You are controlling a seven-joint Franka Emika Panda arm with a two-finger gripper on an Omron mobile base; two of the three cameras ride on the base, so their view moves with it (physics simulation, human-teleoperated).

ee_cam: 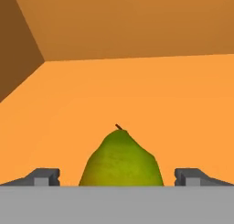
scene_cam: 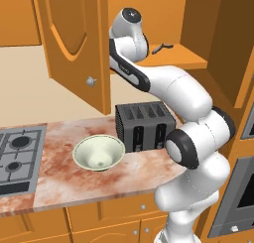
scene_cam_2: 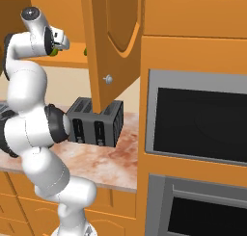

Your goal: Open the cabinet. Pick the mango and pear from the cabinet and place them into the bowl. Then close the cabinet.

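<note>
The cabinet point(scene_cam: 74, 43), a large orange wooden wall unit with arched raised panels and small round silver knobs, stands with both doors swung open. The white arm reaches up into it. On its orange shelf sits the pear point(ee_cam: 121, 160), a small olive-green teardrop fruit with a short dark stem, upright and centred between the two dark fingertips of the gripper point(ee_cam: 118, 177). The jaws stand wide apart, one tip on either side of the fruit and neither touching it; the gripper holds nothing.

The step in hand appears to be the pick of the pear. The next move would call for a short advance so that the fingers flank the fruit's broad lower body, then a closing grip there.

The mango cannot be made out. The bowl point(scene_cam: 98, 153), wide, round and pale cream-green, sits empty on the mottled pink stone counter point(scene_cam: 59, 172), just left of a black four-slot toaster point(scene_cam: 145, 125). A grey gas hob point(scene_cam: 17, 155) lies at the far left; a built-in oven point(scene_cam_2: 200, 119) stands to the right.
</note>
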